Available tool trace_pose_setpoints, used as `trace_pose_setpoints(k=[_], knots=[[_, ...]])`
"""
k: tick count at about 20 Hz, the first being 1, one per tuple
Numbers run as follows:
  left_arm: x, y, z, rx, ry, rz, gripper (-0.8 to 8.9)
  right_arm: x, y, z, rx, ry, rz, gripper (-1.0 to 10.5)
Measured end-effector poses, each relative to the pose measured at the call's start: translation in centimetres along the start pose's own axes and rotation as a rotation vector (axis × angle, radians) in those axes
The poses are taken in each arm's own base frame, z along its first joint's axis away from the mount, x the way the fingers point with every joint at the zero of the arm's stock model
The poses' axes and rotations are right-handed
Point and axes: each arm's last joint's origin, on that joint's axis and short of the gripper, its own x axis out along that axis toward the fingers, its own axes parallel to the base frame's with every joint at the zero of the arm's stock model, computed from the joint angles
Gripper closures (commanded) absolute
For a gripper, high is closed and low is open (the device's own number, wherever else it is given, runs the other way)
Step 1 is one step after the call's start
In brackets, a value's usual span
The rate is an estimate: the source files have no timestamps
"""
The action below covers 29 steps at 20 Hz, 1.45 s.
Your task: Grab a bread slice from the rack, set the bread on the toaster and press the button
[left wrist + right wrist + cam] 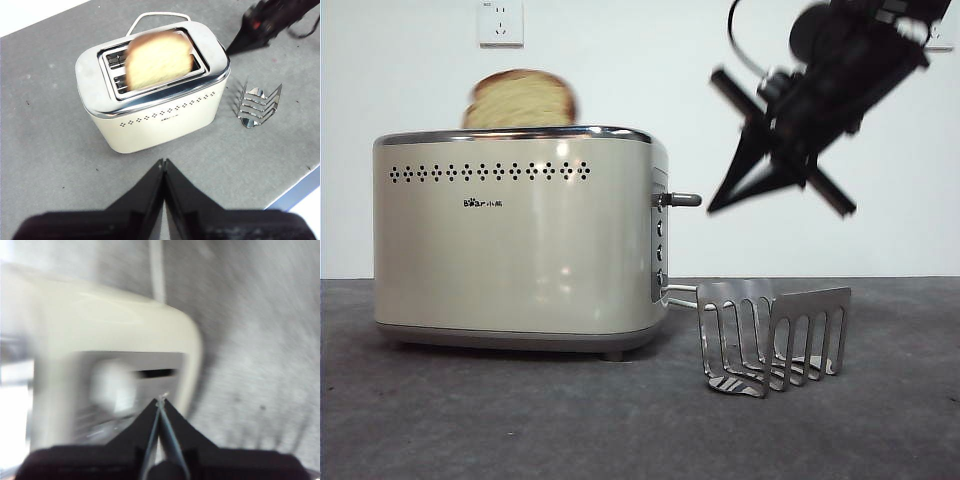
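Observation:
The slice of bread (520,100) stands in a slot of the cream toaster (520,260), its rounded top sticking out above the chrome rim and looking blurred. It also shows in the left wrist view (157,60). The grey button lever (682,199) sits high on the control panel. My right gripper (717,206) is shut and empty, tilted in the air just right of the lever and not touching it. The right wrist view is blurred, with the shut gripper (161,400) over the toaster's panel end (125,325). The steel rack (775,335) stands empty beside the toaster. My left gripper (163,162) is shut and empty, high above the table in front of the toaster (150,125).
A wall socket (500,22) is on the white wall behind. The toaster's power cord loops out at its far side. The table's edge (300,190) runs close to the rack (257,105). The right arm's cable loops above the gripper.

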Motion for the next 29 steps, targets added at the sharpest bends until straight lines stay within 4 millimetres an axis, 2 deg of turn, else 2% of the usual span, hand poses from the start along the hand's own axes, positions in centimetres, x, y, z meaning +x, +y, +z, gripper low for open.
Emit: trace_pose_setpoints(k=[6, 13, 20, 26, 29], knots=[[0.0, 0.0, 0.0, 0.0, 0.0, -0.001, 8.22, -6.5, 4.6, -1.0, -0.126, -0.153, 0.078, 9.5], [0.0, 0.0, 0.0, 0.0, 0.0, -0.001, 8.19, -14.6, 8.9, -5.4, -0.264, -0.284, 0.124, 9.5], [0.2, 0.0, 0.1, 0.0, 0.006, -0.001, 8.17, -19.9, 10.6, -9.3, -0.366, -0.451, 0.067, 9.5], [0.9, 0.0, 0.5, 0.001, 0.03, -0.002, 8.17, -23.0, 10.8, -12.4, -0.45, -0.594, -0.108, 9.5], [1.9, -0.1, 0.9, 0.003, 0.061, -0.002, 8.17, -24.0, 10.5, -13.1, -0.483, -0.677, -0.28, 9.5]])
